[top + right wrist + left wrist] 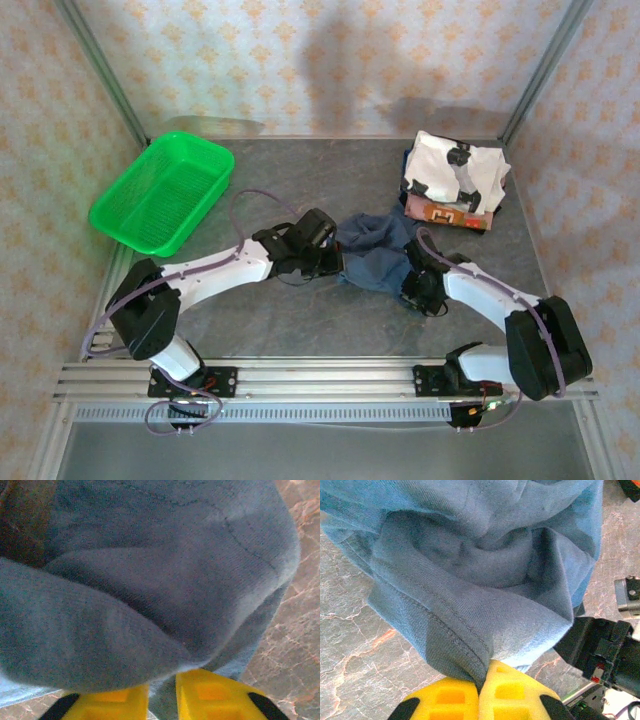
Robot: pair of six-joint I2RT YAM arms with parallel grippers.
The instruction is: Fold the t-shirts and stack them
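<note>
A dark slate-blue t-shirt [375, 250] lies crumpled at the table's middle, between my two grippers. My left gripper [338, 255] is shut on its stitched hem, which is pinched between the yellow fingers [510, 690]; the cloth [470, 570] bunches up in front of them. My right gripper [410, 272] is closing on the shirt's other side: its yellow fingers [210, 690] stand close together with a fold of blue cloth [150, 580] in the narrow gap. At the back right a folded white t-shirt with black patches [455, 170] rests on a brown/orange printed t-shirt [445, 212].
A green mesh basket [165, 192] sits at the back left of the grey marbled table [300, 315]. Patterned walls and metal posts close in the back and sides. The arms' mounting rail [320, 378] runs along the near edge.
</note>
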